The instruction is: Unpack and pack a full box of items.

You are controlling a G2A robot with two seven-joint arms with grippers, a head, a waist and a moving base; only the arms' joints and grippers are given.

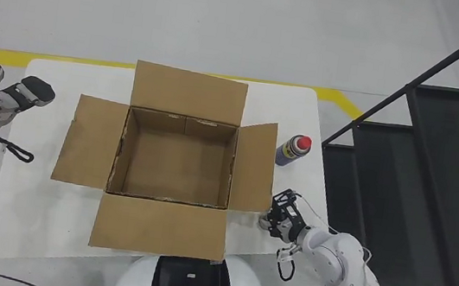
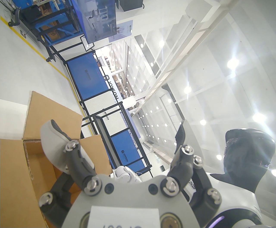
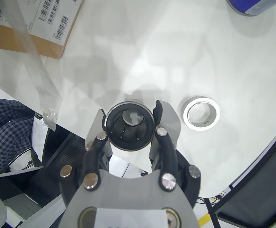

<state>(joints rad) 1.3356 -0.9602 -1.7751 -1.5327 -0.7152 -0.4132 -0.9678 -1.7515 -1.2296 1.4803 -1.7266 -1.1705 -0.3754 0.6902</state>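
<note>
An open cardboard box (image 1: 189,92) stands in the middle of the white table (image 1: 30,204), flaps spread, its floor bare. My right gripper (image 1: 279,217) is at the table's front right corner, just off the box's right flap. In its wrist view the gripper (image 3: 130,112) is partly open around a black cylindrical bearing (image 3: 129,127) with a hollow bore. A white metal ring (image 3: 201,113) lies flat on the table close beside it. My left gripper (image 1: 34,91) hovers at the table's far left edge; its fingers (image 2: 54,133) are open and hold nothing, with the box (image 2: 54,114) behind them.
A blue spray can with a red cap (image 1: 295,149) stands upright right of the box, also seen as the can (image 3: 248,6). A loose strip of clear tape (image 3: 36,64) hangs from the box's labelled flap (image 3: 49,26). A black metal shelving rack stands beyond the table's right edge.
</note>
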